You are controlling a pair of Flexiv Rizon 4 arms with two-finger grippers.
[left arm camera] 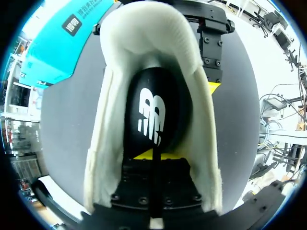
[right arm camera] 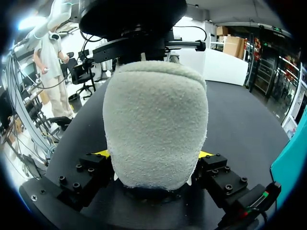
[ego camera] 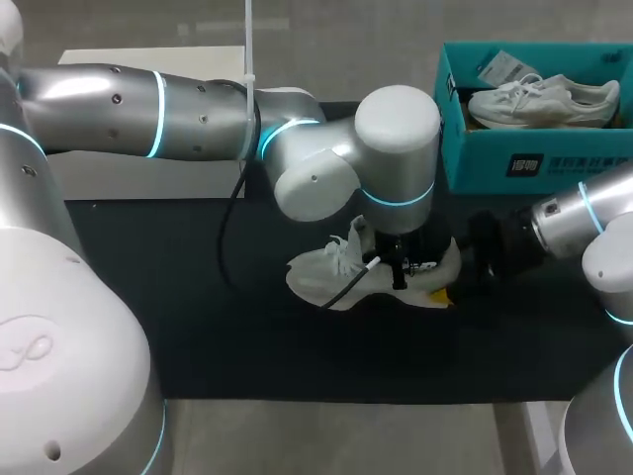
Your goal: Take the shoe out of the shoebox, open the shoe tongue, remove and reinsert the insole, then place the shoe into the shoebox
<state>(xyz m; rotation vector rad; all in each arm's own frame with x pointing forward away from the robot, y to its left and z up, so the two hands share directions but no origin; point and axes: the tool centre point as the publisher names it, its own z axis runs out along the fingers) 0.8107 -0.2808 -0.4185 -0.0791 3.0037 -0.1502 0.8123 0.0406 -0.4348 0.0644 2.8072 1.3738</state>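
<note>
The white knit lace-up shoe lay on the black table mat, outside the teal cardboard shoebox, which stood at the far right of the mat and contained a second white shoe. The right gripper was closed on the shoe's fuzzy heel. Its yellow fingertips were spread wide and pressed against the heel from both sides, so the grasp was firm. The left gripper came down from above into the shoe's mouth, between the padded collar walls. Its fingers were drawn together, leaving only a thin seam between them. The yellow tips rested at the near end of the black insole with a white logo, which sat flat inside the shoe. It could not be determined whether those tips pinched the insole or merely touched it. The two grippers stood close together, at the heel end of the shoe.
</note>
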